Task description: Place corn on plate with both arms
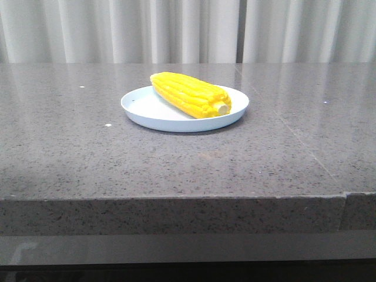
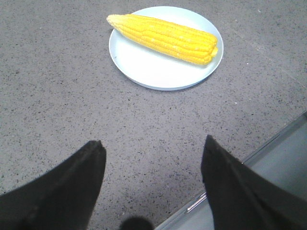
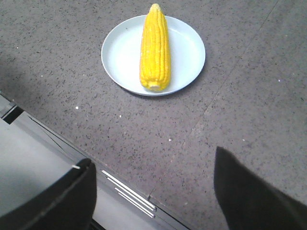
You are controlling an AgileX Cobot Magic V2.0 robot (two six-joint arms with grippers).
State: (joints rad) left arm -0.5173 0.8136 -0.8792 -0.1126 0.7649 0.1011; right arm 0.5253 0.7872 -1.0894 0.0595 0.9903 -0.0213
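Pale curtains hang behind a grey speckled stone surface. Near its middle sits the plate, and the corn lies across it, tapered tip toward the far left, stub end toward the near right. The left claw and right claw hang spread and empty over the near edge, well apart from the plate. The placing looks done; nothing appears left.
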